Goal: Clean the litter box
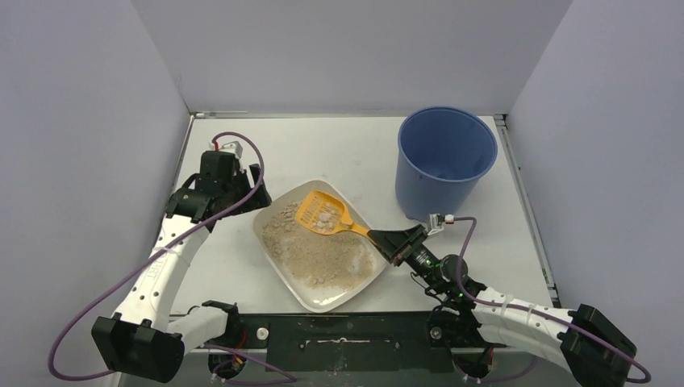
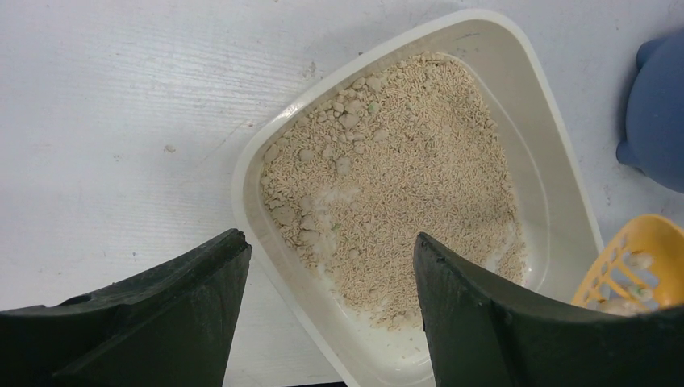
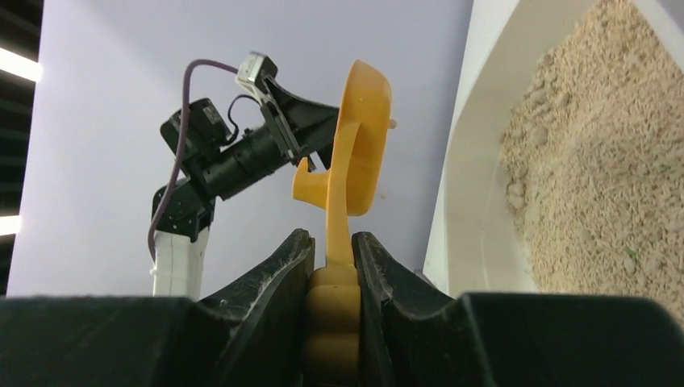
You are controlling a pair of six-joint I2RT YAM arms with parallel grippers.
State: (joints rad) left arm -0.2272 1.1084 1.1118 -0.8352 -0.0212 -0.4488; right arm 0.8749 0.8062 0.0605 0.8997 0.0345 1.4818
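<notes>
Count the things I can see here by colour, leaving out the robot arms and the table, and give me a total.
Orange: 1, the scoop
Blue: 1, the bucket
Off-white: 1, the litter box
Total: 3

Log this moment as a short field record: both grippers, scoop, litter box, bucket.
right gripper: shut on the handle of the orange scoop
scoop: over the far end of the litter box, a few clumps in it
left gripper: open, empty, above the litter box's left side
litter box: holds beige litter with clumps, bare floor showing in patches
bucket: blue, upright, to the right of the litter box
</notes>
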